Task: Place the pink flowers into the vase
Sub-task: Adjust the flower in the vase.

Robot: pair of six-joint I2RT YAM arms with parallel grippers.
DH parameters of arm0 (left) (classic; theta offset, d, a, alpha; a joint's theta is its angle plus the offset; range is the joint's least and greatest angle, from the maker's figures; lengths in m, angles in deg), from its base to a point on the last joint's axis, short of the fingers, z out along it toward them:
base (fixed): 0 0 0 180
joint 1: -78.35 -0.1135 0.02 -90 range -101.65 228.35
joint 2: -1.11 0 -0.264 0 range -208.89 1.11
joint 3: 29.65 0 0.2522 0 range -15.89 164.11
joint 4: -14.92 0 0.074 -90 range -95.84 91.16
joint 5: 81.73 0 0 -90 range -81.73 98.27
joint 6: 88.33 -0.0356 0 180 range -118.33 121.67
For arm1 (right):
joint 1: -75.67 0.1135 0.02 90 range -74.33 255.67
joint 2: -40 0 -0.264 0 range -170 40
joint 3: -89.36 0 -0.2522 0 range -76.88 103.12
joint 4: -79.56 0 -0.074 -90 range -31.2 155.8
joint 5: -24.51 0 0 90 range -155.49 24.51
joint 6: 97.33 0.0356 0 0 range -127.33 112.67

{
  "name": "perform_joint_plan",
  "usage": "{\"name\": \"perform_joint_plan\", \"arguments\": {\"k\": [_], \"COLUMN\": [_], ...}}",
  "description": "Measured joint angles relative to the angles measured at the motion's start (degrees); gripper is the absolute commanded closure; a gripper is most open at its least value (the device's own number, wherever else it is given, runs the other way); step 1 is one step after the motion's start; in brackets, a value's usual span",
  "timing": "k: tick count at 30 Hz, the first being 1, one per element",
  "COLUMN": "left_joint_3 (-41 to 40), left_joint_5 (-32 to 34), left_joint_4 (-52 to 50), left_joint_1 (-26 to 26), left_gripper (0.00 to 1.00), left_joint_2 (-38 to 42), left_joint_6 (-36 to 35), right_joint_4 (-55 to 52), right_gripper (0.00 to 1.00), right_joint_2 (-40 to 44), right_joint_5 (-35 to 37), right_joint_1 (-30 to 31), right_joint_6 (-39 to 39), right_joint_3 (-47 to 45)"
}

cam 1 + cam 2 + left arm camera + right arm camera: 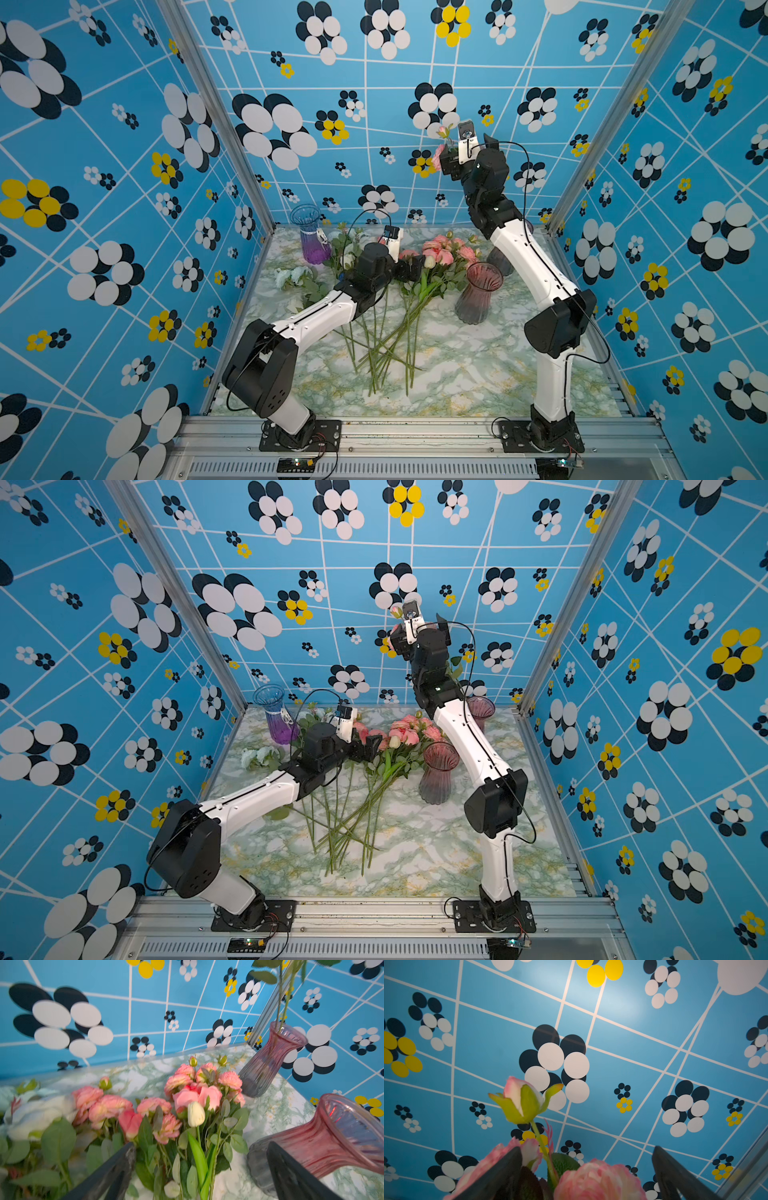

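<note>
Our right fingers (500, 1172) stand released high up, a pink-flowered stem (598, 1182) between them, its foot in the far vase (268, 1059). Our left fingers (112, 1169), spread too, hover over the pink flowers (187, 1097) heaped mid-counter (457, 374).

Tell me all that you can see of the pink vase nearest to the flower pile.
The pink vase is ribbed, see-through glass, pink at the flared rim, fading to grey at the base, with a narrow waist. It stands upright and empty on the marble table, beside the pink flowers lying there and in front of a second vase of the same kind. Whether leaves touch it cannot be told.
</note>
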Motion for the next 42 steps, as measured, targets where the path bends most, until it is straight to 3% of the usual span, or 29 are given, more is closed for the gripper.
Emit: {"name": "perform_joint_plan", "arguments": {"k": [9,19,27,34,42], "left_joint_3": [-10.73,-11.67,-11.65,-11.61,-9.49], "left_joint_5": [0.85,0.44,-1.84,-3.23,-4.13], "left_joint_4": [-7.13,-11.08,-11.15,-11.47,-11.34], "left_joint_1": [0.2,1.99,4.31,4.63,5.9], "left_gripper": [0.05,0.29,0.48,0.52,0.56], "left_joint_2": [5.07,5.35,0.04,-4.7,-7.17], "left_joint_6": [7.19,11.04,12.15,12.37,12.35], "right_joint_4": [-3.91,-13.6,-21.07,-22.14,-23.1], "right_gripper": [0.01,0.01,0.01,0.01,0.01], "right_joint_2": [3.1,6.6,9.01,13.66,15.06], "right_joint_5": [-4.81,-8.33,-10.64,-11.23,-11.19], "right_joint_1": [1.2,1.99,2.4,2.47,2.47], "right_joint_6": [0.92,5.4,7.85,8.24,8.17], "right_joint_3": [-4.44,-4.44,-5.07,-11.17,-11.91]}}
